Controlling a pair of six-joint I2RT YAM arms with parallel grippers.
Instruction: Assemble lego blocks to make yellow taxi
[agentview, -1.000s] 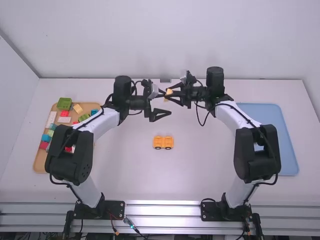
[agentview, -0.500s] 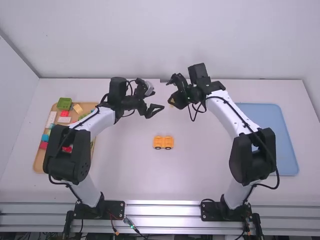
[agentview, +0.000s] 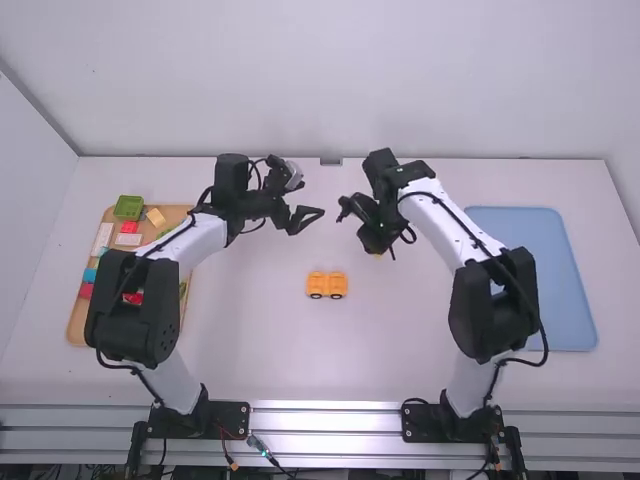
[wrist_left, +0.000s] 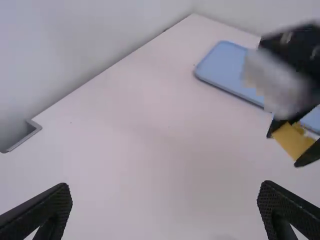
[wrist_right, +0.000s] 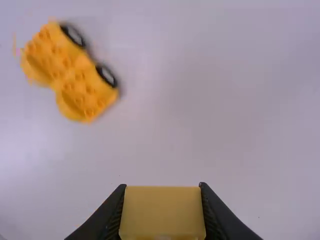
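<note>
Gripping yellow block (wrist_right: 162, 215) by opposite sides in right pincer (wrist_right: 162, 187), probably leaving its underside free for pressing onto yellow wheeled base (agentview: 327, 284), at eight o'clock in the high view, with left pincer (wrist_left: 165, 185) spread and empty

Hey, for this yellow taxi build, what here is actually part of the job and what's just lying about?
Part of the job:
- orange-yellow wheeled base
- yellow block in the right gripper
- left gripper, open and empty

Just lying about:
- blue tray
- green block
- red block
</note>
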